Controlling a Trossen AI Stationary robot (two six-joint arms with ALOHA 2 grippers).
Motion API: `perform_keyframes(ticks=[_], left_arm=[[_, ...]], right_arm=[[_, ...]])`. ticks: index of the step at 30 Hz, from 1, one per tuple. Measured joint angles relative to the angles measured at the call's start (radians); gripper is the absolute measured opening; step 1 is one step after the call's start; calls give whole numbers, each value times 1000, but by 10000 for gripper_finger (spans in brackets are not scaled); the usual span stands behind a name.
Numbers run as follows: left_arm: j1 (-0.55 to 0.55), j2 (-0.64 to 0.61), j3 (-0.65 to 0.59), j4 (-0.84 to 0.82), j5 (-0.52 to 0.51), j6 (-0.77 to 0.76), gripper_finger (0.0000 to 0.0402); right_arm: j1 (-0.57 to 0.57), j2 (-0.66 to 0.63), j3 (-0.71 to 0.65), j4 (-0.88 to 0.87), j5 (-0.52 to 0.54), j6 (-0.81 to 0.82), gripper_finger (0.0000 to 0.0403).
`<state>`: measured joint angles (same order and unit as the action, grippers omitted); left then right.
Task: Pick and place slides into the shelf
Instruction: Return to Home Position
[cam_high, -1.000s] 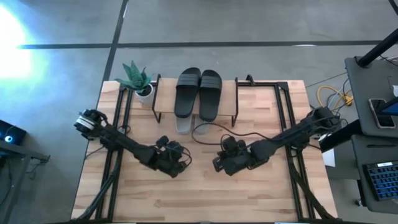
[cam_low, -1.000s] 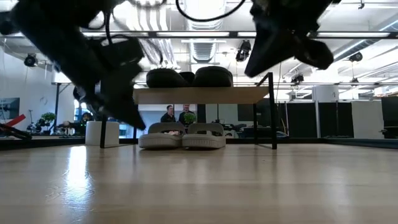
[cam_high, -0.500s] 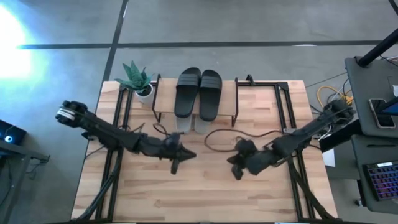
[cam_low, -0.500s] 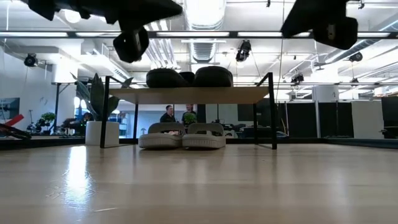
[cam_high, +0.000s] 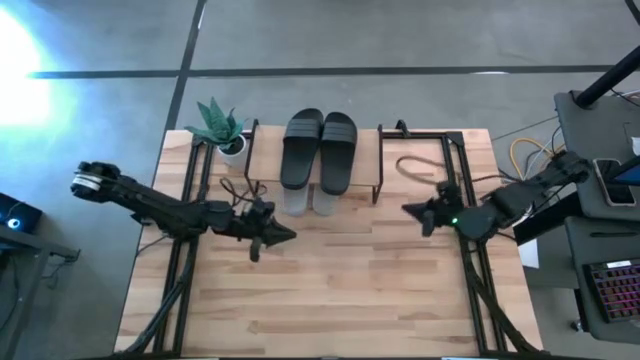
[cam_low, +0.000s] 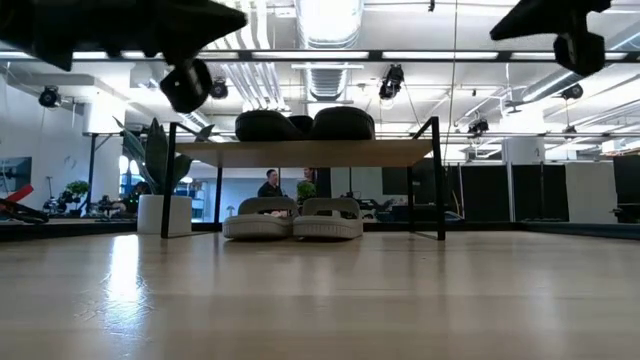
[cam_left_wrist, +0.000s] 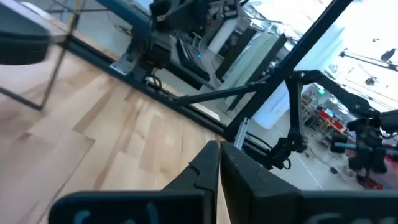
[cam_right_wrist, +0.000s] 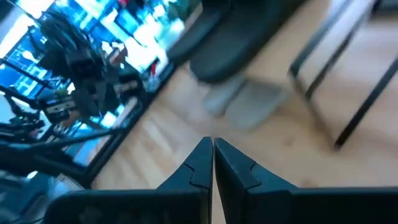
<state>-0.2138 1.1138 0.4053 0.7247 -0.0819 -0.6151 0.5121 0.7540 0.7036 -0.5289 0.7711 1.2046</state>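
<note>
The shelf (cam_high: 350, 150) stands at the table's far middle. A black pair of slides (cam_high: 318, 148) lies on its top board, and a light grey pair (cam_low: 292, 218) sits on the table beneath it. My left gripper (cam_high: 288, 236) hovers shut over the table's left middle, holding nothing. My right gripper (cam_high: 408, 209) is raised at the right side near the black frame, also shut and holding nothing. The wrist views show each pair of fingers (cam_left_wrist: 219, 163) (cam_right_wrist: 212, 157) pressed together.
A potted plant (cam_high: 222, 128) stands at the far left corner beside the shelf. Black frame rails (cam_high: 455, 190) run along the table's left and right sides. A loose cable (cam_high: 420, 165) loops near the right rail. People show in the room beyond the table.
Both grippers have risen: the left turning from pointing down to level, the right moving toward the right edge. Both stayed shut. The slides have not moved.
</note>
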Motion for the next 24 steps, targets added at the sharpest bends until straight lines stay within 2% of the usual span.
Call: perform_keyframes(ticks=[6,11,16,19,24], left_arm=[[44,-170,-89,-66,-68,-5,0],[106,-365,-158,-182,-94,-6,0],[155,-550,-201,-315,-89,-7,0],[163,-628,-214,-372,-92,-6,0],[169,-707,-217,-524,-125,-1,0]], right_arm=[[-4,-127,1,-9,84,-229,9],[-7,-181,1,-19,118,-190,9],[-7,-175,-1,-19,107,-294,9],[-17,-193,-21,-20,152,-281,9],[-18,-263,-92,17,155,-284,9]])
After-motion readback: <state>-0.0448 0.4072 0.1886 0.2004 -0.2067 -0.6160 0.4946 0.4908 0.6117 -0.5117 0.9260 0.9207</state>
